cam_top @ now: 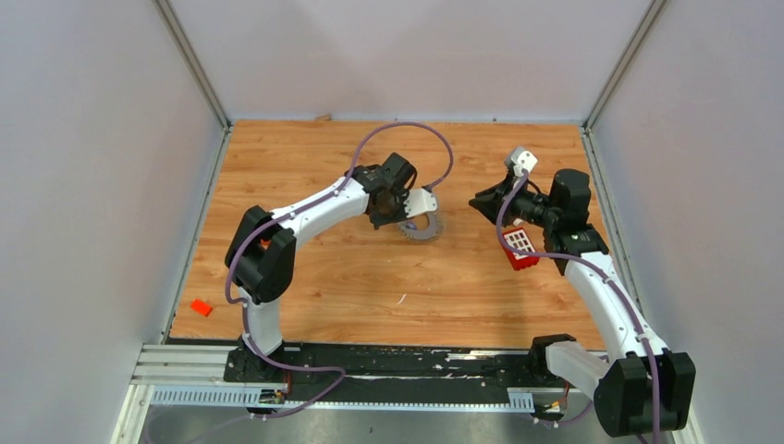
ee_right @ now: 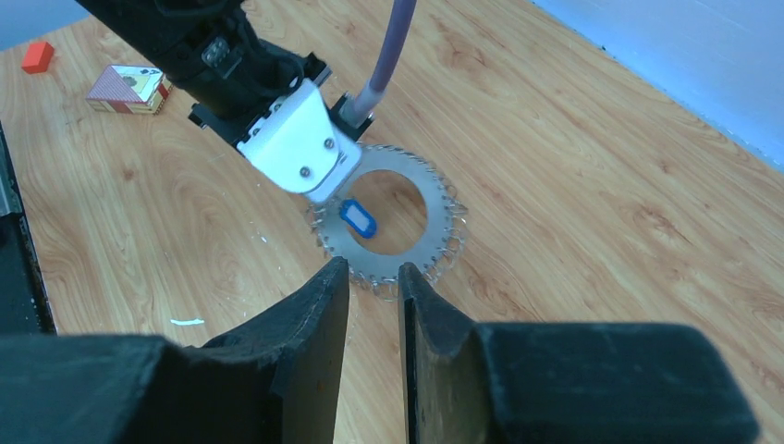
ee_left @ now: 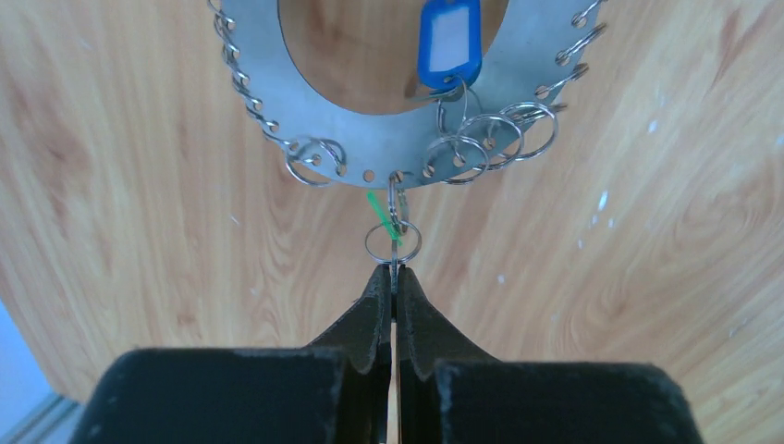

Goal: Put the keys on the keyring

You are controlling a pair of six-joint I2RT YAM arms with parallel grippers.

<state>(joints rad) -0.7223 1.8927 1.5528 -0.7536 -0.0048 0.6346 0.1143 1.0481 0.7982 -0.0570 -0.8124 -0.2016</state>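
Note:
The keyring (ee_left: 370, 139), a flat silver toothed ring, is held up off the wood floor; it also shows in the top view (cam_top: 429, 229) and the right wrist view (ee_right: 442, 222). The blue key (ee_left: 448, 42) lies in its hole, linked to its rim by a small ring. My left gripper (ee_left: 393, 273) is shut on a small split ring (ee_left: 373, 246) at the keyring's near edge. That ring carries the green key (ee_left: 380, 213), seen edge-on as a thin sliver. My right gripper (ee_right: 373, 273) is open and empty, hovering just right of the keyring (cam_top: 478, 201).
A red block with white squares (cam_top: 520, 248) lies under the right arm. A small red block (cam_top: 201, 307) lies at the near left edge. A red card box (ee_right: 129, 88) shows in the right wrist view. Grey walls enclose the table.

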